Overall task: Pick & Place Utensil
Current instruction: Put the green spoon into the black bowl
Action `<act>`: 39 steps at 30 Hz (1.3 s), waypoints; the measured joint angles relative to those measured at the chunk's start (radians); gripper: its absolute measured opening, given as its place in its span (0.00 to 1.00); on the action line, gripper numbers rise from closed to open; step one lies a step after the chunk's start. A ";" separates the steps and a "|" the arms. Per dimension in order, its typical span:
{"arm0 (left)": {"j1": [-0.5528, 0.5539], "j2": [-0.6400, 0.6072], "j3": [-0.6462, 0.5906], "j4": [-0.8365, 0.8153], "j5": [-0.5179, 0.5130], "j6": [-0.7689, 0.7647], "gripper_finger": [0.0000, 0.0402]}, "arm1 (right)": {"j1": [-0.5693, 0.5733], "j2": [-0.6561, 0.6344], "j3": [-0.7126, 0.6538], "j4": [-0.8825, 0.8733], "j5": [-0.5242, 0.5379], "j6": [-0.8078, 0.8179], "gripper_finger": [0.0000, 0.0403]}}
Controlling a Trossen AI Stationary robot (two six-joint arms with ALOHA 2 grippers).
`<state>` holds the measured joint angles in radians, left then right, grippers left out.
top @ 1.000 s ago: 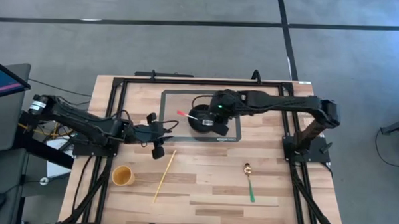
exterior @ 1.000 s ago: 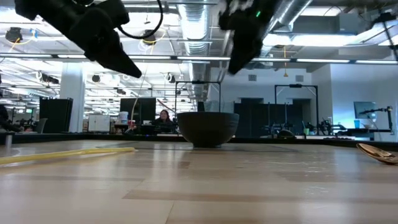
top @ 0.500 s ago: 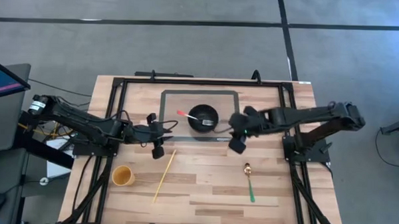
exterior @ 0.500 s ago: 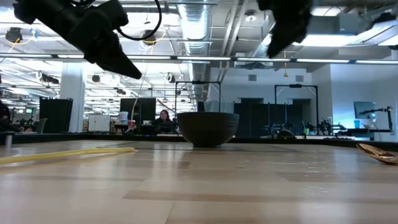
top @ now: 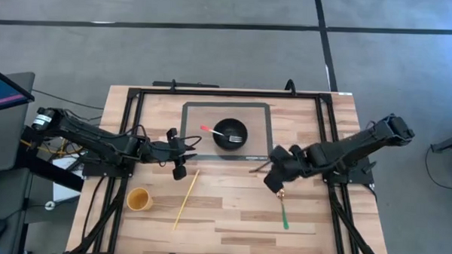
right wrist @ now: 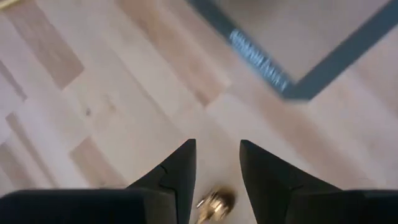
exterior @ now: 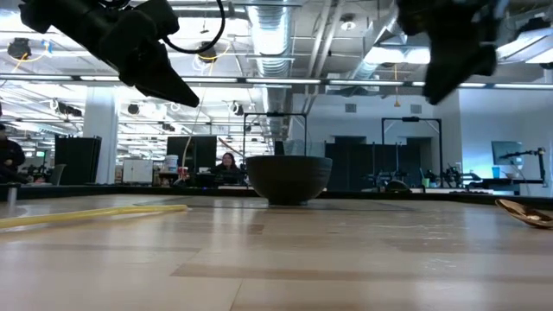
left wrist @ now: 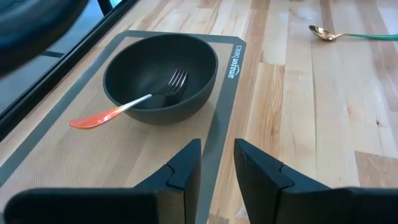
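Our right gripper hangs with its fingers apart right over the gold bowl end of the spoon, whose green handle runs straight toward us, while our left gripper waits far off, fingers apart.

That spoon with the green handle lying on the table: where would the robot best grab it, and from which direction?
Probably by the thin green handle, coming straight down from above. The spoon lies flat on the table, so there is no room to get under it, and its gold bowl is rounded and likely slippery. The right end effector is open above the bowl end; its fingers should straddle the handle across its width.
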<state>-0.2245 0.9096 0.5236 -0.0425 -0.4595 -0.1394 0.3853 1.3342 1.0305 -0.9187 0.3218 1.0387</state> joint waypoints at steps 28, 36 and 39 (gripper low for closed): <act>0.003 0.000 0.001 0.035 0.000 0.003 0.24 | 0.413 0.263 -0.083 0.112 -0.089 0.769 0.29; 0.003 0.000 0.001 0.039 0.000 0.003 0.24 | 0.410 0.320 -0.084 0.163 -0.082 0.769 0.29; 0.003 0.000 0.001 0.043 0.000 0.003 0.24 | 0.405 0.344 -0.080 0.170 -0.068 0.770 0.29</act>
<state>-0.2211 0.9100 0.5247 0.0006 -0.4591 -0.1360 0.7906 1.6783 0.9502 -0.7491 0.2536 1.8087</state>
